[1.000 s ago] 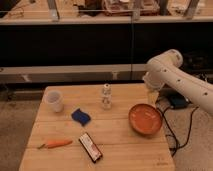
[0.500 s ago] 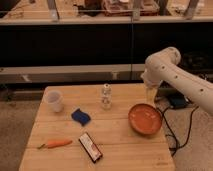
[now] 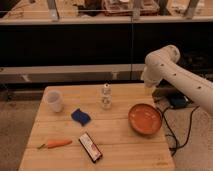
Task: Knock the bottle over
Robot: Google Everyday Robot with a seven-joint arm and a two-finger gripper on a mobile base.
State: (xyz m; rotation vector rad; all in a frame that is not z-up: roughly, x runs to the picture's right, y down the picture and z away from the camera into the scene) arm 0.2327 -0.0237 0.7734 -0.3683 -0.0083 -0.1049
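robot arm (image 3: 172, 67) shifted a little, gripper (image 3: 149, 85) stayed at about the same height over the table's (image 3: 125, 145) far right edge, just behind the bowl (image 3: 145, 119)

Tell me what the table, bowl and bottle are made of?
Table: wood, it seems, pale planks with visible seams, matte. Bowl: maybe plastic or glazed ceramic, smooth orange with a slight sheen. Bottle: likely plastic, whitish with a pale label. The gripper hangs over the table's far right edge, apart from the bottle.
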